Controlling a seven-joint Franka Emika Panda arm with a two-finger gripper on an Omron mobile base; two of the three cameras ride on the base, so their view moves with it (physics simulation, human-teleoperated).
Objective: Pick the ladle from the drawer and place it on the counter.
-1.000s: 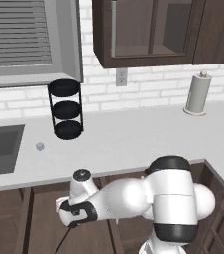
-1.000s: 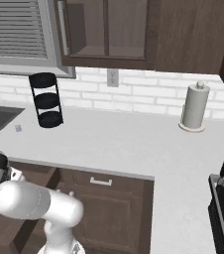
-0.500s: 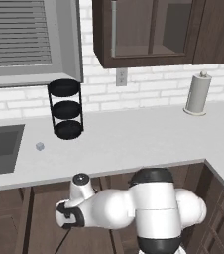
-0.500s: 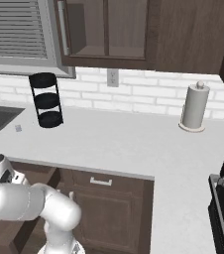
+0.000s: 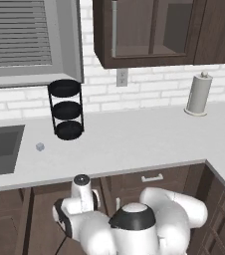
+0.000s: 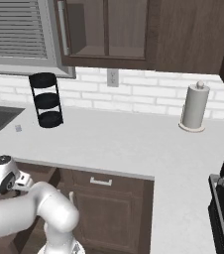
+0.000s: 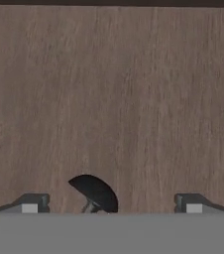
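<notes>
Now the tool [image 7: 111, 207] hangs spread wide – ladle [image 7: 95, 192] bowl between its fingertips

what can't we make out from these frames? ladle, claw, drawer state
- Thin black ladle: hand view shows the round bowl; the handle is cut off by the bottom edge.
- Claw: hand view shows two fingertips standing wide apart; their full length is cut off.
- Dark-brown wooden drawer: hand view shows its wood floor; rim and most of the walls lie outside the frame.
- Small grey thing on the light grey-white counter: too small to identify.
</notes>
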